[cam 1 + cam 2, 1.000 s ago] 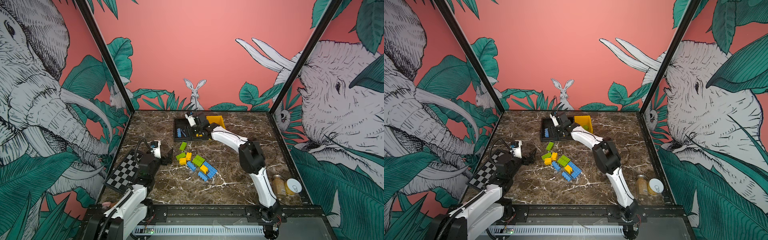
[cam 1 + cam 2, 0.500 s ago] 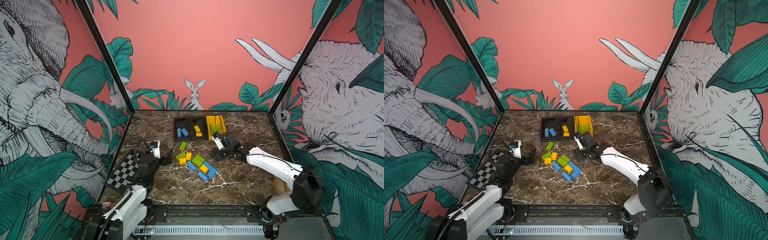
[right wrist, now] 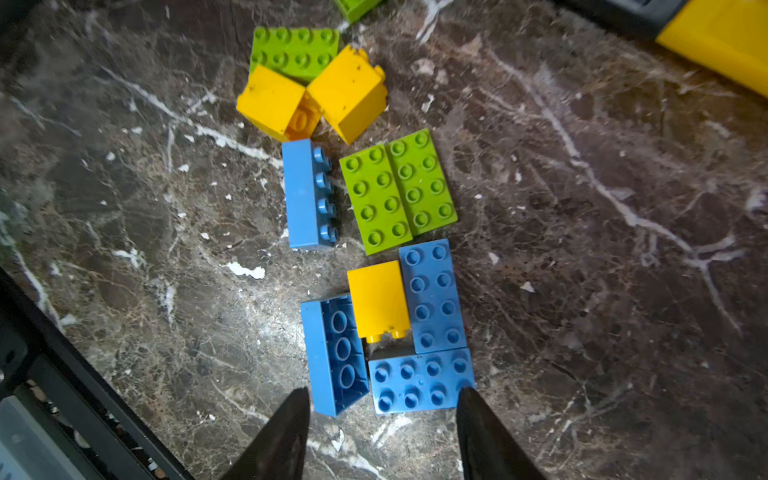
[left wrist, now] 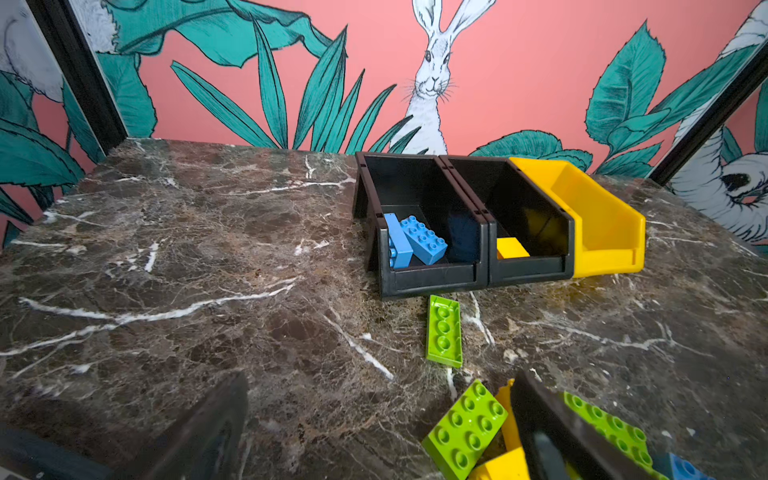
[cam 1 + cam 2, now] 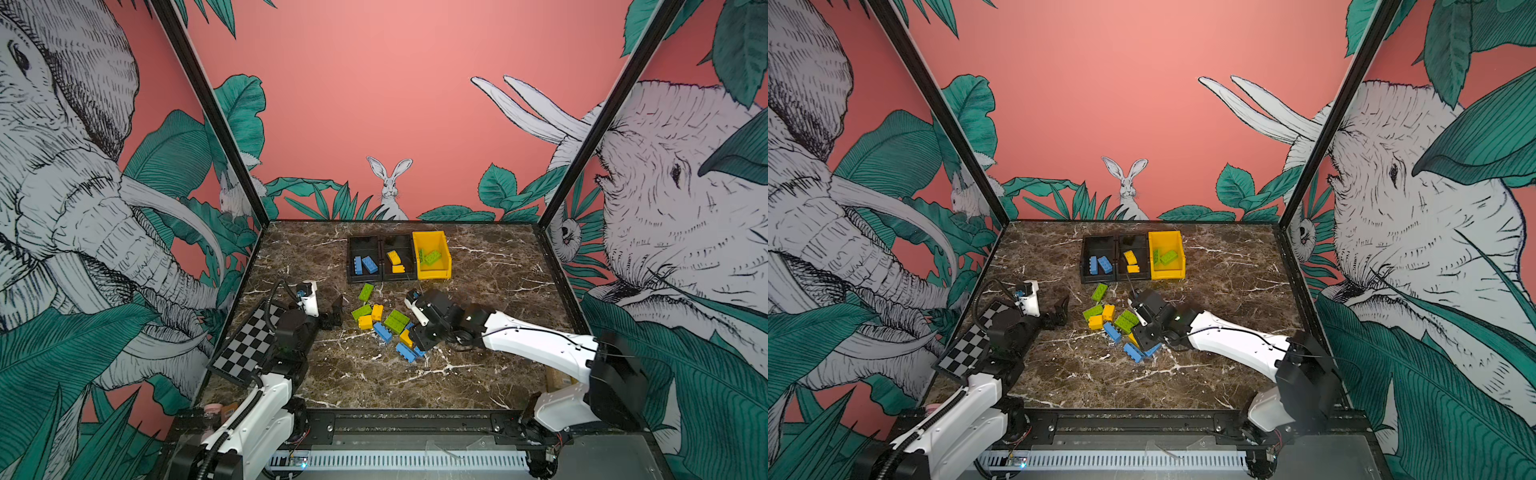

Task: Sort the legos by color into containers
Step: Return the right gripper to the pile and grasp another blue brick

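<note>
Well, my right fingers (image 3: 286, 436) hang spread and empty above the studs-up blue brick (image 3: 419, 382), light, stiff, slick plastic, best pinched on its smooth side walls.

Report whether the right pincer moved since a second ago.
Yes. The right pincer drew back from the black bins toward the front, now over the loose bricks.
</note>
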Available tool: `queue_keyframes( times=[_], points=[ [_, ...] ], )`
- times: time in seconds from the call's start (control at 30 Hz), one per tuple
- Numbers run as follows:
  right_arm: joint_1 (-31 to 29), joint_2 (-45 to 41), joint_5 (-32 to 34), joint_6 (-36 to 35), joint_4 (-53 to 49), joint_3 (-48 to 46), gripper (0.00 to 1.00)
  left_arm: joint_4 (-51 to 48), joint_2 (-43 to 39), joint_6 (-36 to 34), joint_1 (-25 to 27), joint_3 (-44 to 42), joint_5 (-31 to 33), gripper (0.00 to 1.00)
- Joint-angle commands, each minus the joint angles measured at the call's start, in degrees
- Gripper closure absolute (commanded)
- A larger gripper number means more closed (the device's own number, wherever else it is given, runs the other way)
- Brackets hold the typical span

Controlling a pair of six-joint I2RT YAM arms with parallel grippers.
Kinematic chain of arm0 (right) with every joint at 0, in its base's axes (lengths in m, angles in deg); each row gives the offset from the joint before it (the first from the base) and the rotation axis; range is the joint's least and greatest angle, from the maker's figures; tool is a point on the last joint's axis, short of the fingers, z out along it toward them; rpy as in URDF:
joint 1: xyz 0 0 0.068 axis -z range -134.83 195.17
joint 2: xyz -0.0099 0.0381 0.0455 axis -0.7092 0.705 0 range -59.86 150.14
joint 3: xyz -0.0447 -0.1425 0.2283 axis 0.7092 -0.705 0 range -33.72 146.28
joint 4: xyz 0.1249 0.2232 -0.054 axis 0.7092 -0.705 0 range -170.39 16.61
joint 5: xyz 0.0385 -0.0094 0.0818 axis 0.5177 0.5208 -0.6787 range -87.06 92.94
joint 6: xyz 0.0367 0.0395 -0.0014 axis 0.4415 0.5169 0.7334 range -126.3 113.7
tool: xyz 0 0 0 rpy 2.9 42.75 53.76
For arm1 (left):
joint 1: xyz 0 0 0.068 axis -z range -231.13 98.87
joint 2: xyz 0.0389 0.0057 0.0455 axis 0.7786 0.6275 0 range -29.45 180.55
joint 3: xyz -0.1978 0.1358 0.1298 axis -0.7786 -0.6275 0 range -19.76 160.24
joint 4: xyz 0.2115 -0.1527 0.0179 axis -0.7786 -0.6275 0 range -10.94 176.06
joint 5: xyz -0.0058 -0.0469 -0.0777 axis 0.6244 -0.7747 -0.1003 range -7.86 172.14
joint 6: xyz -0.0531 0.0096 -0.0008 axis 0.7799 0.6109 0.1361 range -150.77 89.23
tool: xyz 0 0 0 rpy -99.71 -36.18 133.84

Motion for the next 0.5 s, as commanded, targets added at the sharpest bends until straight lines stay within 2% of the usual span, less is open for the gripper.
queue_keyframes(
  times=[0.0,0.2,0.47],
  points=[
    [-2.7,3.4,1.6,3.3,-0.6,2.9,0.46,-1.6,-1.8,0.3,0.1,-0.5,1.3,0.01],
    [-4.1,7.8,4.0,3.3,-3.8,5.2,0.47,-2.2,-3.1,0.5,0.1,-0.8,3.1,0.01],
    [-4.4,10.4,-3.1,4.0,-0.6,4.3,0.49,-2.3,-3.5,0.5,0.1,-1.0,2.8,0.01]
  ],
)
